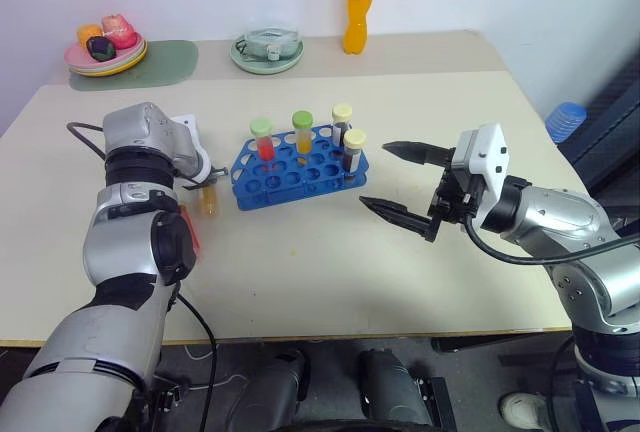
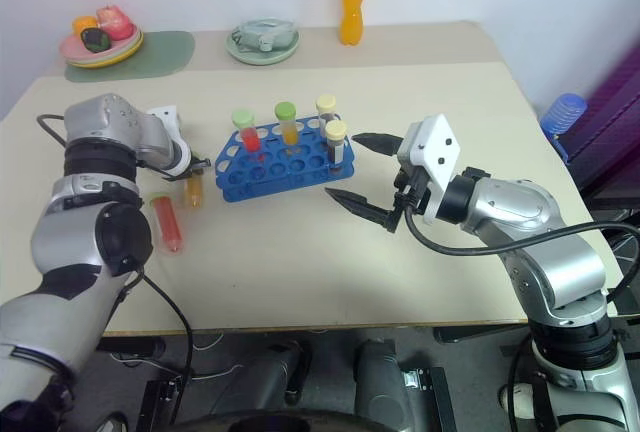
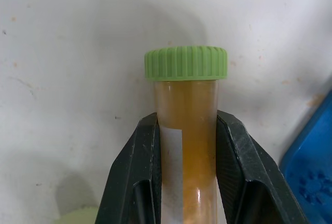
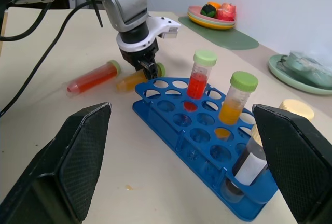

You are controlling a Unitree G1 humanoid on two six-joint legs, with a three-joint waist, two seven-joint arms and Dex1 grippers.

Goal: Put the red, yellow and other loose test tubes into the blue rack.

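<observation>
The blue rack [image 1: 300, 167] stands mid-table and holds several capped tubes: a red one, a yellow one and two dark ones. Left of it, a yellow-orange tube with a green cap [image 3: 189, 105] lies on the table. My left gripper [image 3: 187, 125] points down and is shut on the tube's body just below the cap. A red tube with a green cap [image 2: 168, 224] lies loose on the table nearer me, partly behind my left arm. My right gripper [image 1: 374, 174] hovers open and empty just right of the rack, pointing at it.
At the back stand an orange drink bottle [image 1: 359, 12], a pale green dish [image 1: 266, 50] and stacked plates with toy food [image 1: 105, 52] on a green mat. A blue ribbed object [image 1: 565, 120] sits off the table's right edge.
</observation>
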